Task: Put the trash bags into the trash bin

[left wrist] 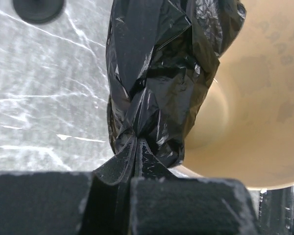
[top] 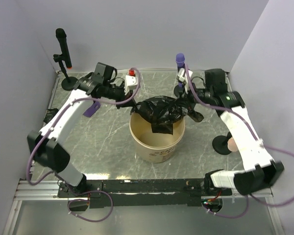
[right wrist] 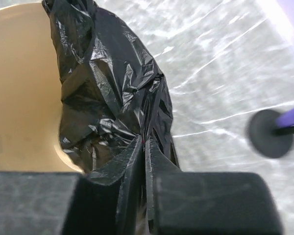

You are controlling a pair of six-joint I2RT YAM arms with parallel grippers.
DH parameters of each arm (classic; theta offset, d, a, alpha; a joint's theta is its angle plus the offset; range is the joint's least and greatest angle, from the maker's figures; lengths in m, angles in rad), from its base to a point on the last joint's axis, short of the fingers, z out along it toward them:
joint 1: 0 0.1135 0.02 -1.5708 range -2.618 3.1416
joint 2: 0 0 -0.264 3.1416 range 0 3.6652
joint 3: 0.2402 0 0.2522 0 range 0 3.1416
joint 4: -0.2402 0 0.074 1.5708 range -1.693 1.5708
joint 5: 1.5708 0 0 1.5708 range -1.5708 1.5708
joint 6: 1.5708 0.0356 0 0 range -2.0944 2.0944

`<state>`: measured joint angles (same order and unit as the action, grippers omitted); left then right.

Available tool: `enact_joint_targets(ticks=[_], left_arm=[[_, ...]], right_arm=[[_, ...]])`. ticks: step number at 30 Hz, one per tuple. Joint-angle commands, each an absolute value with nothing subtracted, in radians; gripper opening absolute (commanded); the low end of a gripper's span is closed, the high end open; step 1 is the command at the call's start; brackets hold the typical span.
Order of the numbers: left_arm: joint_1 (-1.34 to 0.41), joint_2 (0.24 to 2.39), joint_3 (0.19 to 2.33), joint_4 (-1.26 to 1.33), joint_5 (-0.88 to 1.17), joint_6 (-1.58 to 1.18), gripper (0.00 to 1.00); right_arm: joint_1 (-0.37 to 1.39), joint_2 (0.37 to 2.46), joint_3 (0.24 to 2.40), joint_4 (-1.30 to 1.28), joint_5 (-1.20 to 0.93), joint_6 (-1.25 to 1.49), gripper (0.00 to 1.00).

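Over the table (top: 98,142), left tool (left wrist: 137,149) and right tool (right wrist: 146,147) clamp trash bag (top: 161,110).

Plain pale lavender walls (top: 152,29) close in three sides of a grey marble-patterned tabletop (top: 100,142), evenly lit, with a metal rail (top: 39,188) along its near edge.

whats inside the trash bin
Part of the trash bag hangs into the trash bin over its far rim; the visible floor is bare. Beneath the bag is hidden.

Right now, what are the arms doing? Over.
Left gripper, right gripper: both shut on trash bag. Bag draped over far rim of trash bin. Nothing else in the way.
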<state>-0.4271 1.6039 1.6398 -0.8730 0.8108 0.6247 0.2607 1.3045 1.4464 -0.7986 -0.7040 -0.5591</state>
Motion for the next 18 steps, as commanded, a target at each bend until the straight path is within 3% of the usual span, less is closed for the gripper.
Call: enact_joint_targets(ticks=[1,5,7,9,13,16,17,18], left_arm=[[-0.431,1.429,1.565,-0.749,0.775,0.615,0.01],[-0.433,1.335,1.485,-0.678,0.746,0.606,0.01],[-0.439,1.31,1.471,-0.699,0.747,0.615,0.01],[-0.451,1.293,1.46,-0.732,0.747,0.624,0.0],[-0.48,1.266,1.402,-0.68,0.7,0.578,0.01],[-0.497,1.298,1.4,-0.603,0.641,0.529,0.4],[-0.5,1.317,1.414,-0.595,0.632,0.525,0.49],[-0.506,1.342,1.43,-0.595,0.629,0.523,0.5]], right_arm=[[0.282,1.128,1.367,-0.672,-0.666,-0.641,0.21],[0.317,1.072,1.338,-0.713,-0.678,-0.681,0.22],[0.34,1.051,1.319,-0.745,-0.692,-0.69,0.15],[0.366,1.028,1.287,-0.747,-0.689,-0.683,0.13],[0.397,1.003,1.224,-0.675,-0.624,-0.615,0.44],[0.4,1.009,1.213,-0.615,-0.578,-0.586,0.49],[0.403,1.017,1.216,-0.606,-0.557,-0.586,0.5],[0.408,1.025,1.219,-0.6,-0.54,-0.591,0.5]])
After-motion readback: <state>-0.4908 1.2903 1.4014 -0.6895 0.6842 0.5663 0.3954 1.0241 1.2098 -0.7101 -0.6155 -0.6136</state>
